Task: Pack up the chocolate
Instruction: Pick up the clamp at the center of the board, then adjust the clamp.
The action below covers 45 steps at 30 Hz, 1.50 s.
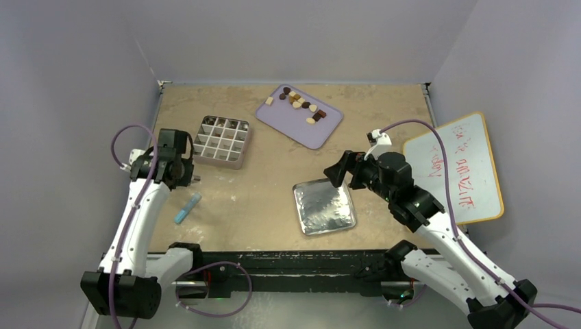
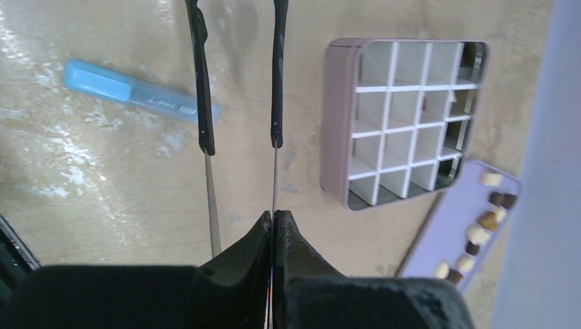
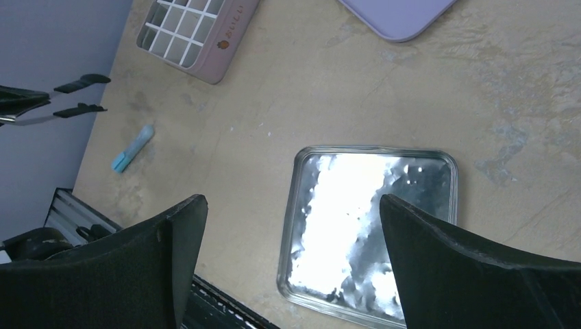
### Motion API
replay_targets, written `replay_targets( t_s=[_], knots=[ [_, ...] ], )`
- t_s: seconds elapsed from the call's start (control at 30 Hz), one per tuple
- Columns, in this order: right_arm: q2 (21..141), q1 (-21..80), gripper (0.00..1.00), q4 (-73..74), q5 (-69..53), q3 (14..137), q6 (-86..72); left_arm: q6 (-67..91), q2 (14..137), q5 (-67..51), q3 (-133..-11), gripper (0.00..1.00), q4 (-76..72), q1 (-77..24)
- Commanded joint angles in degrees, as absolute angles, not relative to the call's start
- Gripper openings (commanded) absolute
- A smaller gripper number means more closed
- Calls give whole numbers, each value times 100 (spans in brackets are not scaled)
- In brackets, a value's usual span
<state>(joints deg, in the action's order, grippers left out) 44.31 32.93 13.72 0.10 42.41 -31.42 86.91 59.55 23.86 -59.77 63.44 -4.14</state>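
The chocolate (image 1: 301, 103) lies as several small brown and cream pieces on a lilac tray (image 1: 322, 130) at the back of the table, and the chocolate (image 2: 479, 233) shows again at the right edge of the left wrist view. A pink box with a white grid (image 1: 220, 140) stands left of the tray. My left gripper (image 1: 192, 177) hovers left of the box, shut on one blade of the black-tipped tweezers (image 2: 275, 82), whose tips stand apart. My right gripper (image 3: 291, 205) is open and empty above a silver tin lid (image 3: 370, 226).
A light blue tube (image 1: 188, 208) lies on the table near the left arm. A whiteboard with an orange frame (image 1: 455, 168) rests at the right edge. Grey walls close in the table on three sides.
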Motion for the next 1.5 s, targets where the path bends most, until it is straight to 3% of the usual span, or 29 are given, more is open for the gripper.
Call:
replay_targets(
  t_s=[0.0,0.17,0.43,0.97,1.17,1.33,1.47],
  knots=[
    [4501,3278,98,1133,-183,4507,-3272,8209,5652,2203,-6479,0,6112,-404],
    [4688,3278,97,1041,-362,4621,-3366,7863,5433,2198,-6845,0,5935,-404],
    [4796,3283,97,963,-440,4654,-3420,5789,5512,888,-6845,0,3841,-603],
    [5381,3278,95,626,-901,4768,-4798,3269,6769,1346,-6374,0,1521,-4039],
    [5948,3274,86,57,-767,5108,-6060,2488,6758,1270,-5773,0,347,-4521],
    [6456,3272,87,-258,-682,5334,-6963,2071,6767,1371,-5506,0,-162,-4738],
    [6716,3270,82,-676,-693,5339,-7336,1856,6759,1292,-5339,0,-444,-4790]
  ],
)
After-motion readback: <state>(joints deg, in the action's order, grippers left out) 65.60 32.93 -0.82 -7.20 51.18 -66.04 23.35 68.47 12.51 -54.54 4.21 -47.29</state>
